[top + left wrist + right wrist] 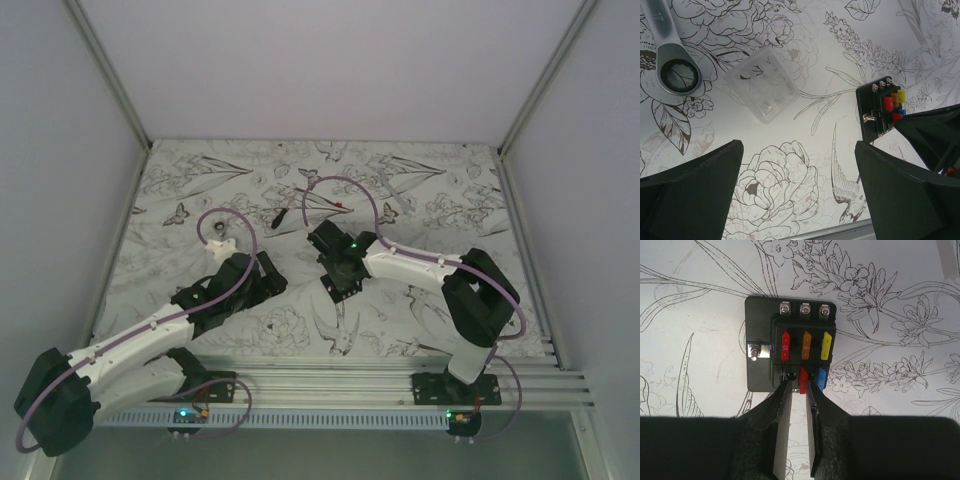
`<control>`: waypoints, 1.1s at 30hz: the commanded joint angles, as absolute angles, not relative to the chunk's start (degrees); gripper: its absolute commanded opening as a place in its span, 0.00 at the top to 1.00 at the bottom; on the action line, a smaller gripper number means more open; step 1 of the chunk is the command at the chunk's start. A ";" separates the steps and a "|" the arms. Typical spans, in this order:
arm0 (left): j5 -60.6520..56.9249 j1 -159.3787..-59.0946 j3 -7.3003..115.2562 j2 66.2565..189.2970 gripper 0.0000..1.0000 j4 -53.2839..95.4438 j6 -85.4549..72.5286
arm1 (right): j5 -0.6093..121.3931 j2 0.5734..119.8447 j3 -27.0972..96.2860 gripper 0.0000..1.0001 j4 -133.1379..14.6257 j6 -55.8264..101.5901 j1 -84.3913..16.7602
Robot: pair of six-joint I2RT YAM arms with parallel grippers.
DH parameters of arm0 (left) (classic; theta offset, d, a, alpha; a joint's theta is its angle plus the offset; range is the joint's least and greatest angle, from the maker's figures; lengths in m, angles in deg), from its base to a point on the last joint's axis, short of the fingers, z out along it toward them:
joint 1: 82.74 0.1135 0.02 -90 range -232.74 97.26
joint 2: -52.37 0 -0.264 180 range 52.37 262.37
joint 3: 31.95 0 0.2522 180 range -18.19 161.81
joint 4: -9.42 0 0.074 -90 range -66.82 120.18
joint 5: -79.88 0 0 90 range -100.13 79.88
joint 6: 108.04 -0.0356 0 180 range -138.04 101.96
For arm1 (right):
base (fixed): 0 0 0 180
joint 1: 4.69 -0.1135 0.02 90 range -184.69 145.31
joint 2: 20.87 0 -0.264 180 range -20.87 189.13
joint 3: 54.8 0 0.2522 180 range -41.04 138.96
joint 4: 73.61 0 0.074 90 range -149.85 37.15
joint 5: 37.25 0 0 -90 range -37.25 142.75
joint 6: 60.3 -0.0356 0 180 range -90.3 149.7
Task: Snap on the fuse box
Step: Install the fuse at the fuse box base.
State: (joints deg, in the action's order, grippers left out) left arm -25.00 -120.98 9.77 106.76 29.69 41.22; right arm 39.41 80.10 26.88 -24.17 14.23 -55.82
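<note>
The fuse box (760, 340) is a small black block lying flat on the flower-printed table, with red, orange and yellow fuses in its upper row and a red fuse (802, 379) and a blue one in the lower row. My right gripper (799, 382) hangs over its near edge. The jaws stand narrowly apart astride the red fuse, with a gap showing on the fuse's left side. In the left wrist view the fuse box (875, 117) lies at the right, beside the right arm. A clear plastic cover (765, 85) lies apart from it, ahead of my wide-open, empty left gripper (800, 190).
A silver ring wrench (675, 75) lies at the far left of the cover. A thin black tool (281, 216) and a tiny red fuse (342, 205) lie farther back on the table (440, 200). A metal rail (340, 385) runs along the near edge.
</note>
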 commanded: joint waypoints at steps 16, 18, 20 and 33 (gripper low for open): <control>-24.54 -120.62 10.42 107.87 0.00 31.81 40.50 | 40.00 80.28 26.45 1.00 -25.85 13.96 -55.09; -24.45 -120.65 10.46 107.98 0.00 31.97 40.45 | 40.10 81.06 26.86 1.00 -25.23 14.19 -55.05; -24.58 -120.69 10.53 108.01 0.00 31.97 40.47 | 40.05 82.06 27.34 1.00 -24.36 14.44 -55.05; -24.67 -120.65 10.21 107.84 0.00 31.95 40.58 | 39.48 89.04 28.84 1.00 -21.05 14.42 -55.40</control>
